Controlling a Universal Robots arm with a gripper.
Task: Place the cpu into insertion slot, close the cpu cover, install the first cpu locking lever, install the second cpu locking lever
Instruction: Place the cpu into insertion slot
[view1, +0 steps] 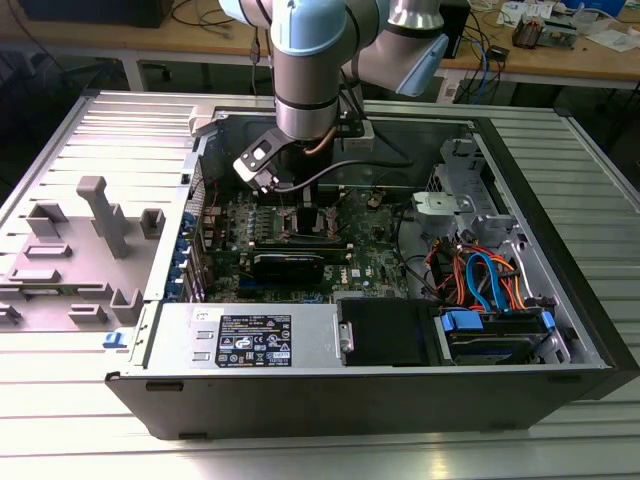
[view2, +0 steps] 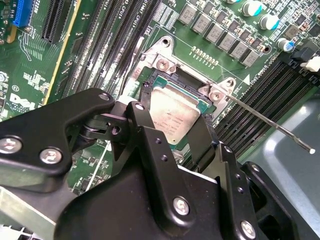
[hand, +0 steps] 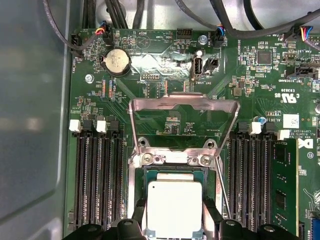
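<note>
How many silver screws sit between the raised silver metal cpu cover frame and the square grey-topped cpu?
2: one silver screw at one end of the cpu cover hinge, one at the other. The black gripper may hide others.

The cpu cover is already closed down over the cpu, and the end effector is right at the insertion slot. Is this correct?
Not correct in one point: the cpu cover is open, tipped back away from the insertion slot, as the first wrist view shows. The cpu is uncovered there, and the end effector is right at the slot.
</note>
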